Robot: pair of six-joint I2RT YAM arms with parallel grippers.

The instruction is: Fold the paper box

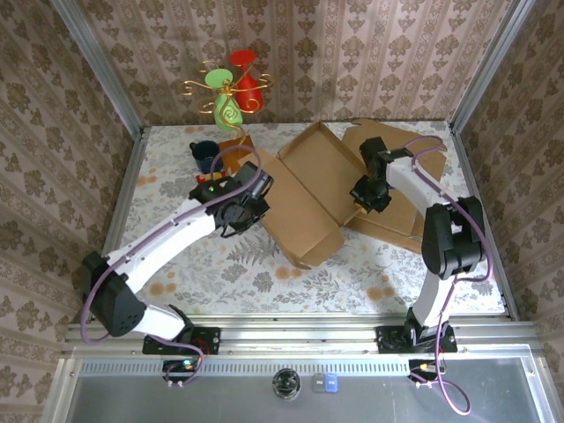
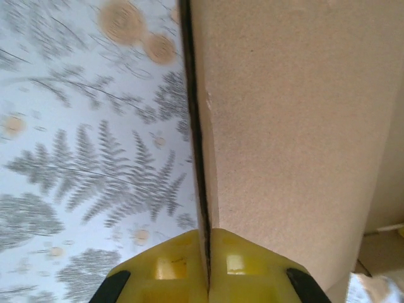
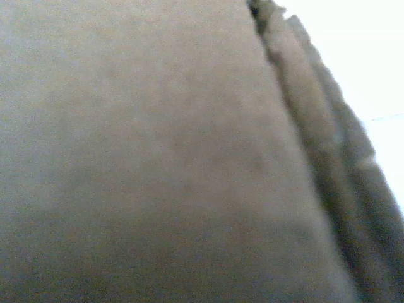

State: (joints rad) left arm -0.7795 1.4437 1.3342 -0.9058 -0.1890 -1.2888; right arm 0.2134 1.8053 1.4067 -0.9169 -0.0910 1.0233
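The brown paper box (image 1: 308, 189) lies opened out on the table, its walls partly raised. At its left wall, my left gripper (image 1: 256, 199) is shut on the box's thin cardboard edge. In the left wrist view the yellow fingertips (image 2: 170, 265) pinch that edge (image 2: 203, 158), and the box panel (image 2: 297, 126) stretches away to the right. My right gripper (image 1: 367, 196) is shut on a raised cardboard edge at the right part of the box. Blurred cardboard (image 3: 158, 158) sits close to the right wrist camera and hides that gripper's fingers.
A dark blue mug (image 1: 204, 155) stands at the back left, beside a gold wire stand (image 1: 231, 88) with red and green pieces. Patterned walls and metal posts close in the table (image 1: 220, 264). The fern-print cloth (image 2: 95, 170) lies left of the box.
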